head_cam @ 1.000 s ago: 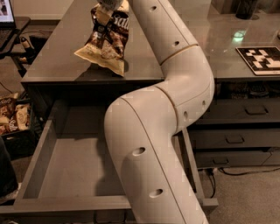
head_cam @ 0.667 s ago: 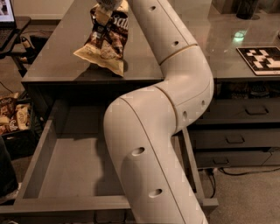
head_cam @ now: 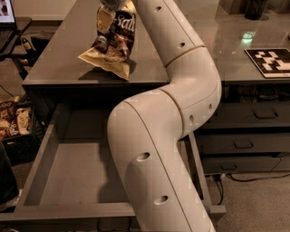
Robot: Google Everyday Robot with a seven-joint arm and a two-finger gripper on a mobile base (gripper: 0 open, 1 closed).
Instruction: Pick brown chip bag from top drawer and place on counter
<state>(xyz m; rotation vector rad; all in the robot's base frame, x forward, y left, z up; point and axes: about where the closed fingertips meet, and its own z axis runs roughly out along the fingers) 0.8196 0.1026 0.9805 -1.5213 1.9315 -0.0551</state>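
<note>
One bag (head_cam: 111, 45), on the worktop (head_cam: 54, 63), left half, not far back from the front edge. It stands nearly upright and leans a little. The lower cream-yellow end is splayed on the surface and the upper end runs up to the tool (head_cam: 112, 3). Body is crinkly dark brown with white lettering, "Salt" readable, and a chip picture mid-panel.

One tool, at the very top edge of frame, right at the bag's top end. It's mostly cut off, so I can't tell whether it's spread, pressed together or pinching the bag.

One arm (head_cam: 154, 136), white. It rises from bottom centre, bends right over the worktop edge, then runs up-left to the tool, hiding the right part of the drawer (head_cam: 68, 176).

One wide drawer, pulled out below the worktop's front edge. Flat grey floor, low sides, nothing visible on the exposed part.

Three narrower drawers (head_cam: 253, 115) stacked at right, each with a small loop handle.

One black-and-white marker board (head_cam: 270, 61) lies flat on the worktop's right side, well apart from the bag.

Far left: one laptop (head_cam: 5, 11) at the top corner. Lower down, a heap of brown-and-cream packets (head_cam: 12, 118) in a black crate (head_cam: 20, 147).
</note>
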